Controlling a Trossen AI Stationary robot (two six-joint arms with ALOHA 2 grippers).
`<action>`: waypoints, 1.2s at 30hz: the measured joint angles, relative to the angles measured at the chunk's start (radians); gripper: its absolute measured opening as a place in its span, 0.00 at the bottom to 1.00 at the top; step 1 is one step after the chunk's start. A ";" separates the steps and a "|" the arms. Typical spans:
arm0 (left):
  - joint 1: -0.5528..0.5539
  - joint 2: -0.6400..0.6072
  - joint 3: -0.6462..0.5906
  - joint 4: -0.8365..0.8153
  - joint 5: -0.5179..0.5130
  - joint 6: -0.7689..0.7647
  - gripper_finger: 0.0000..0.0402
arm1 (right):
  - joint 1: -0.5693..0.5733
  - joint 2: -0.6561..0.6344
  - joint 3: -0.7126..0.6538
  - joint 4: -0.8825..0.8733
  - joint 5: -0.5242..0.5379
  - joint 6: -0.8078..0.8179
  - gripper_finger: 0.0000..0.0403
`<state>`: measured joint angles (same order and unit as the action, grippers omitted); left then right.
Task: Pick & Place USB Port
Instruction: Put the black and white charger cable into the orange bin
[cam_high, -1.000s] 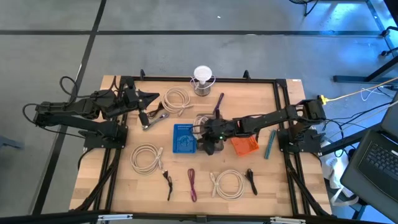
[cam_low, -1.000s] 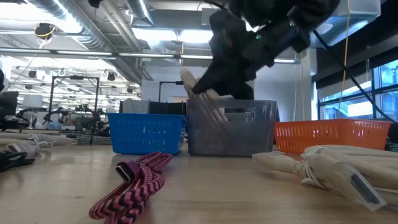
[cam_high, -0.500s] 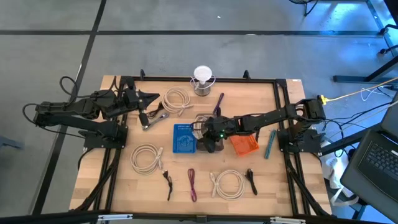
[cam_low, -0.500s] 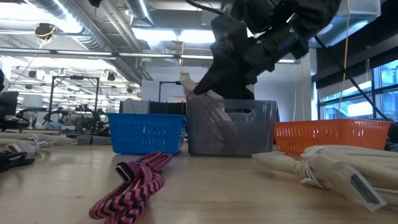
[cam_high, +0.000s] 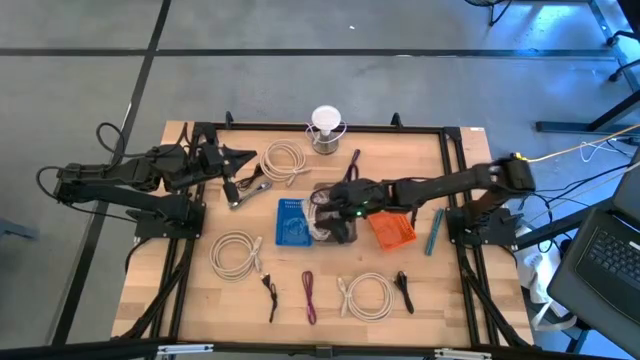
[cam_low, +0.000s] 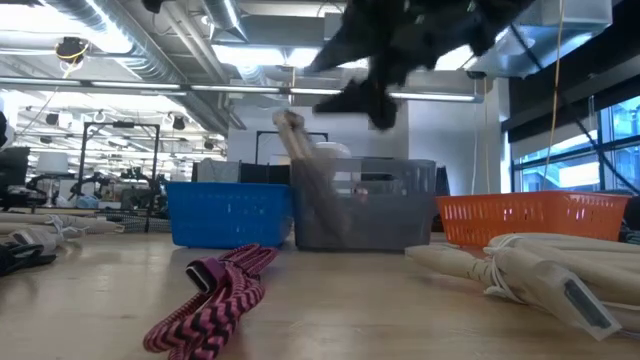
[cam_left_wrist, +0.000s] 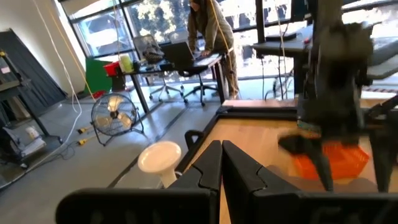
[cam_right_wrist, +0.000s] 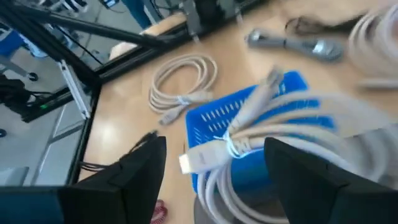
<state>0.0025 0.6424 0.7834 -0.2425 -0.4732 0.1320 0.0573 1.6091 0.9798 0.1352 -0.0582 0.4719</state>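
Pink braided cable (cam_low: 215, 290) lies nearest on the table. Behind it, the white USB cable (cam_right_wrist: 249, 140) drapes half-out of the grey basket (cam_low: 365, 205), beside the blue basket (cam_high: 295, 222). Right gripper (cam_high: 335, 196) hovers above, fingers spread, released. Far back, left gripper (cam_high: 245, 153) waits, clenched.

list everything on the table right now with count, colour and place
blue basket: 1, blue, table centre
grey bin: 1, grey, between the blue and orange baskets
orange basket: 1, orange, right of the bin
beige cable coils: 4; far centre, near left, near right, one hanging into the bin
magenta cable: 1, near edge
black cables: 2, near edge
teal tool: 1, right side
white-topped stand: 1, far edge
left claw: shut, far left, idle
right claw: above the bin
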 joint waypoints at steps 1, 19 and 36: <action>0.000 0.000 0.000 -0.012 0.000 -0.008 0.01 | 0.000 -0.036 0.000 -0.041 0.023 -0.011 0.68; 0.000 0.063 0.000 -0.383 -0.024 -0.359 0.01 | 0.033 -0.519 -0.002 -0.684 0.512 0.000 0.61; 0.117 0.370 0.000 -0.626 0.129 -0.556 0.23 | 0.033 -0.625 -0.002 -0.706 0.541 -0.091 0.59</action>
<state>0.1198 1.0128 0.7834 -0.8690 -0.3441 -0.4237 0.0902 0.9836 0.9783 -0.5706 0.4824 0.3812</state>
